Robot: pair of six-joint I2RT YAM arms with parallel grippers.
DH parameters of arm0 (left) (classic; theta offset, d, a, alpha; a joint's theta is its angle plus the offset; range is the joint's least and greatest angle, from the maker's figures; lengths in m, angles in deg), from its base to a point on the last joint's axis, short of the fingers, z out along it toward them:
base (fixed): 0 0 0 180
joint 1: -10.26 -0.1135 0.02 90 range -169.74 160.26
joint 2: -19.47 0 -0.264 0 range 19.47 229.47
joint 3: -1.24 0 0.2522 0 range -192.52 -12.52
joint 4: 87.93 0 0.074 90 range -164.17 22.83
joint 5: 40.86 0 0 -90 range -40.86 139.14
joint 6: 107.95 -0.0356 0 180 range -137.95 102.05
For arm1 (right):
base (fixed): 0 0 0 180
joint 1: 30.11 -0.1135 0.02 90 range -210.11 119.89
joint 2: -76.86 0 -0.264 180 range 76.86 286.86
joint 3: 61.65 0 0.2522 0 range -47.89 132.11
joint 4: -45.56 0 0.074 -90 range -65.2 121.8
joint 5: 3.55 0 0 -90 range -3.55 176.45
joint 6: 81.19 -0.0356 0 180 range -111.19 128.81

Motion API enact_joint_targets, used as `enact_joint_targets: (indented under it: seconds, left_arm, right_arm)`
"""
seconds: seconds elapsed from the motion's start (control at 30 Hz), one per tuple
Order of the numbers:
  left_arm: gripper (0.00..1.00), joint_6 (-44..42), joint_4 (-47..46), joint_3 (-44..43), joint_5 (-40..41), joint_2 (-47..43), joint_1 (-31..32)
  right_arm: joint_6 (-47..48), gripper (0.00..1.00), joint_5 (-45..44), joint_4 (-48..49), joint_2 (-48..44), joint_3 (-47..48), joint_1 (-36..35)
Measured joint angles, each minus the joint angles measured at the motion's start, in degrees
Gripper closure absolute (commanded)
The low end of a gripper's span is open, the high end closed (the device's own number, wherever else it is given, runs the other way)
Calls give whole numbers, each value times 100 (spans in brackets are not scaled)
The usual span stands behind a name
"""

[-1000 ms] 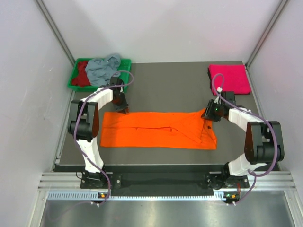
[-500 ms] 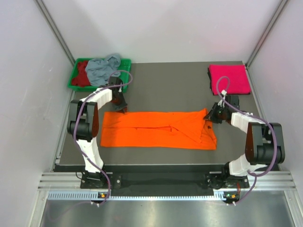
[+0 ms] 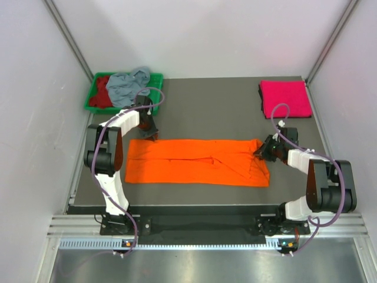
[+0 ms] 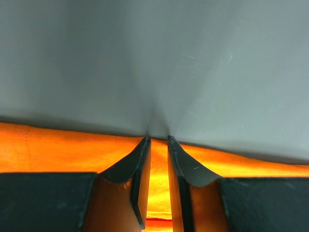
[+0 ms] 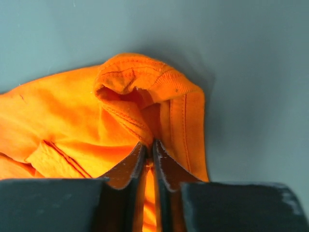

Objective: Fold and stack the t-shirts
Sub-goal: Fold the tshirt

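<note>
1. Top external view, counted: four t-shirts, one tray and two arms, each arm with one pincer.
2. One bright orange cloth t-shirt (image 3: 194, 161) lies flat on the dark grey counter (image 3: 206, 106). It forms a long rectangle running left to right between the two arms.
3. One magenta pink cloth t-shirt (image 3: 285, 98) sits folded into a neat square at the far right corner of the counter, well apart from the orange one.
4. One rectangular green plastic tray (image 3: 158, 78) stands at the far left corner and holds two crumpled shirts. The grey-blue cloth t-shirt (image 3: 126, 85) is heaped on the right, and the dark red cloth t-shirt (image 3: 103, 93) lies at the left, partly under it.
5. At the far left corner of the orange t-shirt is the left pincer (image 3: 154, 137). In the left wrist view this pincer (image 4: 158, 141) is slightly open at the shirt's far edge, its two fingers close together with orange cloth filling the narrow slot between them. Bare counter lies just beyond the tips.
6. At the shirt's far right corner is the right pincer (image 3: 259, 152). In the right wrist view this pincer (image 5: 149, 145) is clenched, its two fingers nearly touching and pinching a stitched hem. The cloth bunches into one rounded fold just past the tips.
</note>
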Motion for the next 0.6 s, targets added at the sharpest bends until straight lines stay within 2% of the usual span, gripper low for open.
enact_joint_targets:
  seconds: [0.07,0.2,0.6]
  left_arm:
    - [74,0,2,-2,4,0,0]
    - [74,0,15,-17,22,2,0]
    - [74,2,26,-33,63,7,-26]
  right_arm:
    - [-2,79,0,20,0,7,0]
    - [96,68,-24,-284,-35,229,2]
    - [634,66,-380,-1335,0,1591,2]
